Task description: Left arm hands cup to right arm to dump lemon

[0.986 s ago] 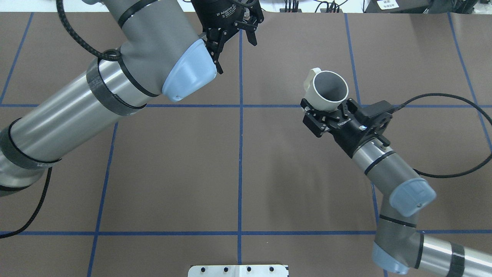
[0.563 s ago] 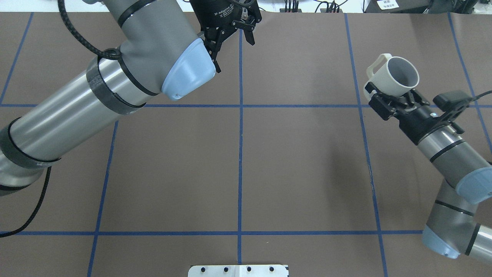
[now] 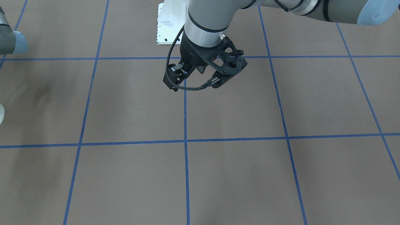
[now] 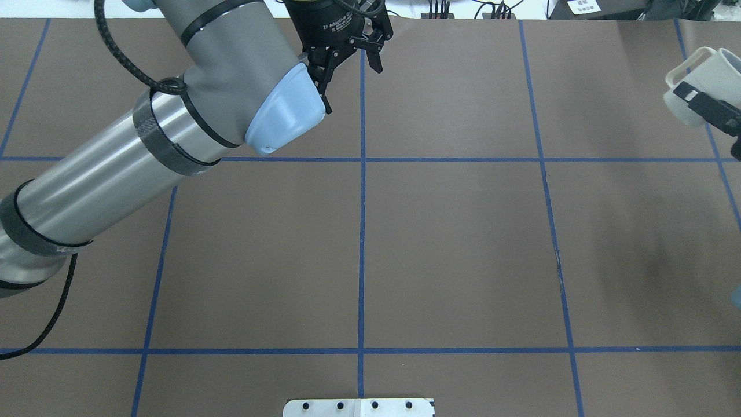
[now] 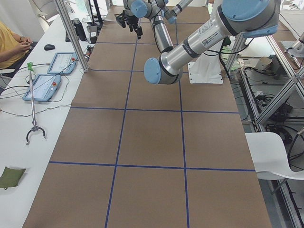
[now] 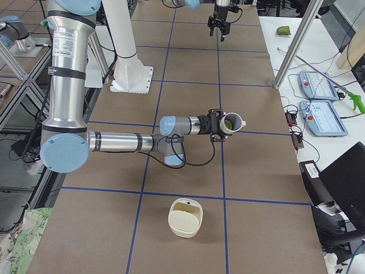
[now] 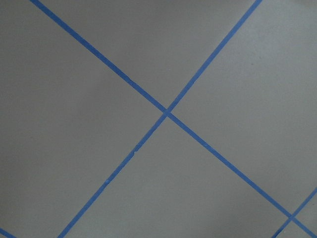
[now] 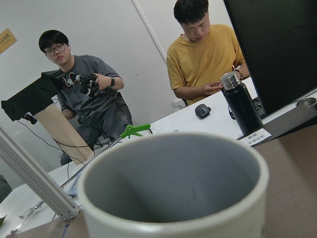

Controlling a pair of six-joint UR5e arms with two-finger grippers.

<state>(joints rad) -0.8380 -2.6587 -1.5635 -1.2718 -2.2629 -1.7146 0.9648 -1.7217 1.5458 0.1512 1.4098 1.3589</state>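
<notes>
The cream-white cup (image 4: 709,75) is held at the overhead view's right edge in my right gripper (image 4: 697,98), which is shut on its body. In the exterior right view the cup (image 6: 234,122) lies tilted on its side above the table, with no lemon showing in its mouth. The right wrist view shows the cup's rim (image 8: 173,218) and grey inside but no lemon. My left gripper (image 4: 354,87) is open and empty over the far middle of the table, and it also shows in the front-facing view (image 3: 178,78).
A cream-white container (image 6: 185,217) stands on the brown mat near the table's right end, closer to the camera than the held cup. Two operators (image 8: 203,54) sit behind a side desk with a black bottle (image 8: 240,104). Blue tape lines grid the table.
My right arm has carried the cup from right of centre out to the table's far right, tipping it more onto its side. The left gripper has stayed open and almost still.
</notes>
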